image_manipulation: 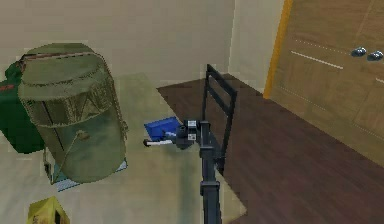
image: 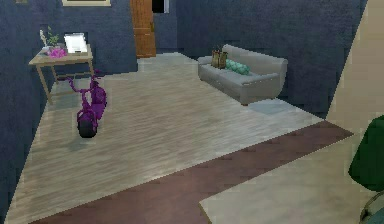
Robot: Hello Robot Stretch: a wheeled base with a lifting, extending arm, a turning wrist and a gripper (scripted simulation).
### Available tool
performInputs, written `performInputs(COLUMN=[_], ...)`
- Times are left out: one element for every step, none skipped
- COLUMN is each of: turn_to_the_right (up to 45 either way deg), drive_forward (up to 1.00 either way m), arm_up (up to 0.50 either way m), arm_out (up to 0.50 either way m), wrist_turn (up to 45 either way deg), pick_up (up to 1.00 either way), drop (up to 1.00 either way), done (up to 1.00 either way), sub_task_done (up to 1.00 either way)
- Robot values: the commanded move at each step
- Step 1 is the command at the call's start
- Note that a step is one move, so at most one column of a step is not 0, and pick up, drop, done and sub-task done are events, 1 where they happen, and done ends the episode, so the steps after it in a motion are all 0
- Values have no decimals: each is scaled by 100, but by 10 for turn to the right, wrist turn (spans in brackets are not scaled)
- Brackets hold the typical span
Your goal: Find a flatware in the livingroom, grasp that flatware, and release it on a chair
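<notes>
Right of the big green backpack (image_manipulation: 75, 110), a flat blue thing (image_manipulation: 160, 127) lay at my end effector (image_manipulation: 158, 142), maybe the flatware. I couldn't tell if it held anything. I needed to go slowly toward the thin black chair (image_manipulation: 222, 100).

Our arm (image_manipulation: 208, 180) rises from the arm side view's bottom edge — its gripper (image_manipulation: 166, 141) points left, and we cannot tell whether it holds anything.

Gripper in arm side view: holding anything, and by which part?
Cannot tell. The gripper ends at a blue object lying on the pale surface, so no hold can be confirmed.
</notes>
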Motion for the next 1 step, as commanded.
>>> performInputs(turn_to_the_right=[0], drive_forward=[0], arm_up=[0], arm_out=[0], wrist_turn=[0], pick_up=[100], drop=[0], done=[0], sub_task_done=[0])
